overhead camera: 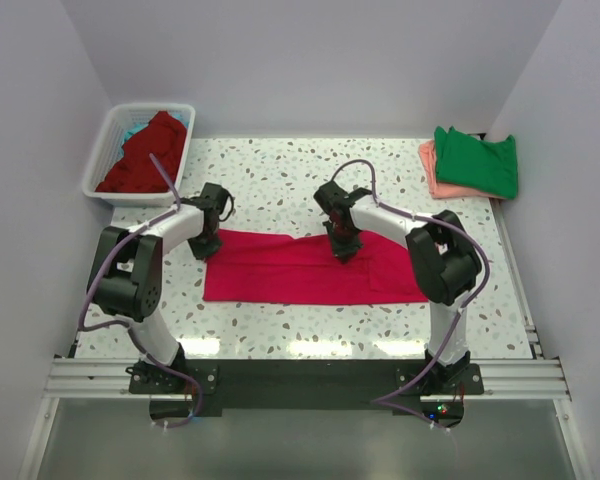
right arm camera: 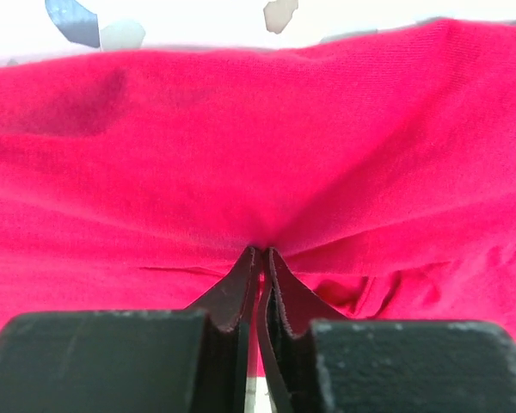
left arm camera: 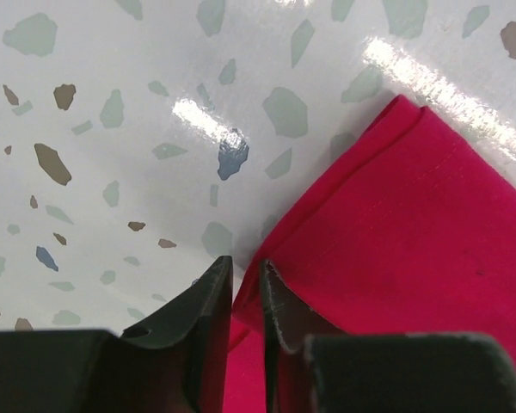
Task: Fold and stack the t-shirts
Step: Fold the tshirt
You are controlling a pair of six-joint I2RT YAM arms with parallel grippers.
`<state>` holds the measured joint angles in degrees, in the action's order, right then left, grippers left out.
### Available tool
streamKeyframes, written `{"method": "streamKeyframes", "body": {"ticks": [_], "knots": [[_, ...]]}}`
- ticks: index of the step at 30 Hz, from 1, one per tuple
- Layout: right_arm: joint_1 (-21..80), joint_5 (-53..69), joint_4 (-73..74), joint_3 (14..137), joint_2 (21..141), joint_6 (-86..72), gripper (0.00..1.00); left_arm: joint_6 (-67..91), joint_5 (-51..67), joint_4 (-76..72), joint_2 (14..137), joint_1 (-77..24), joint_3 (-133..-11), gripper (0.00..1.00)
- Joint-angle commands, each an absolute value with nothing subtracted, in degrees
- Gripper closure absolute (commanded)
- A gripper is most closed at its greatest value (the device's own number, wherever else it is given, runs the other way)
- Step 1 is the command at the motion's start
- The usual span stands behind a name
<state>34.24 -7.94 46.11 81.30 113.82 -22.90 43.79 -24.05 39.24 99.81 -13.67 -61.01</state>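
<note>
- Far left, back corner: a white slatted plastic basket (overhead camera: 98, 165) holds a crumpled dark red cloth t-shirt (overhead camera: 145, 158).
- Left end effector (overhead camera: 207, 246): down at the left back corner of a bright crimson-pink cloth t-shirt (overhead camera: 280, 272) — released, its fingers a narrow gap apart with the cloth's edge just beside them.
- That t-shirt lies folded into a long strip across the middle of the speckled white counter (overhead camera: 280, 170).
- Right end effector (overhead camera: 343, 247): clenched, pinching the edge of the same t-shirt's folded-over layer.
- Far right, back corner: a folded green cloth t-shirt (overhead camera: 477, 160) rests on a salmon-pink cloth t-shirt (overhead camera: 433, 180).
</note>
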Motion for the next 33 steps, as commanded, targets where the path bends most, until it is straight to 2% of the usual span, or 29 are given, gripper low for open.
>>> {"method": "streamKeyframes", "body": {"ticks": [1, 2, 8, 16, 21, 33], "knots": [[34.37, -9.58, 48.6, 82.79, 109.86, -22.94, 0.9, 42.72, -25.22, 36.83, 97.91, -13.71, -63.1, 0.74], [34.28, -9.75, 48.69, 83.05, 109.69, -22.94, 0.9, 42.37, -25.31, 36.65, 97.74, -13.71, -63.45, 0.69], [34.37, -10.89, 48.87, 85.16, 108.55, -23.2, 0.87, 41.22, -24.17, 34.63, 95.1, -13.71, -65.39, 0.66], [34.28, -15.54, 48.87, 87.1, 108.45, -24.08, 0.85, 40.25, -19.6, 30.68, 95.1, -13.71, -66.44, 0.65], [33.49, -17.05, 48.34, 87.89, 109.68, -25.31, 0.82, 39.9, -17.06, 29.88, 100.01, -13.71, -68.72, 0.66], [24.79, -13.63, 42.63, 86.04, 113.73, -24.61, 0.82, 39.02, -15.82, 27.42, 105.73, -13.8, -68.73, 0.66]]}}
